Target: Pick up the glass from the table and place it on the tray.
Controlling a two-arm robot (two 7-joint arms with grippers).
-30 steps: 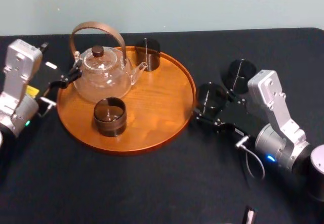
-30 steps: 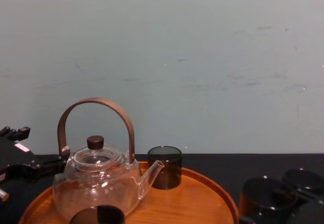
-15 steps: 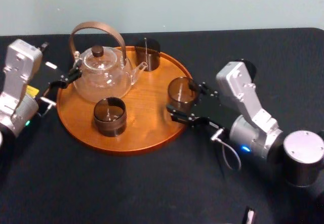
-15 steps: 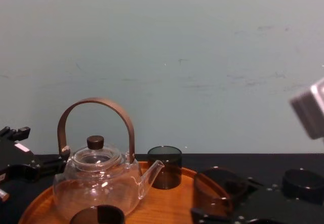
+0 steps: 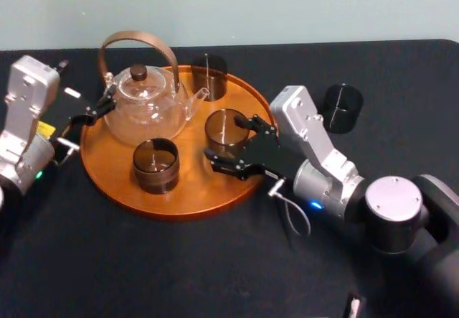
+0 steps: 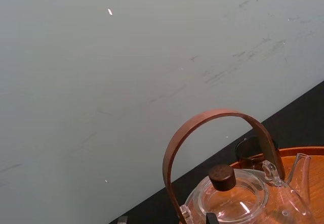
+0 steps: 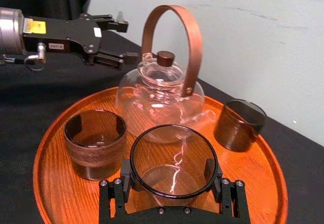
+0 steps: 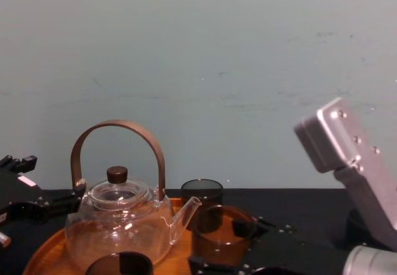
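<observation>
Head view: right gripper [image 5: 228, 143] clasps the glass [image 5: 225, 131] over the tray [image 5: 193, 185], beside the teapot [image 5: 143, 110]; left gripper [image 5: 97, 110] parked at the tray's left edge.
Right wrist view: glass pinched between both fingers, its base possibly touching the wood.
Chest view: glass low over the tray.

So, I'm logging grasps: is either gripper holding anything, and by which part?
The right gripper holds a smoky glass by its side wall, one finger on each side, over the tray. The left gripper is parked beside the teapot.
</observation>
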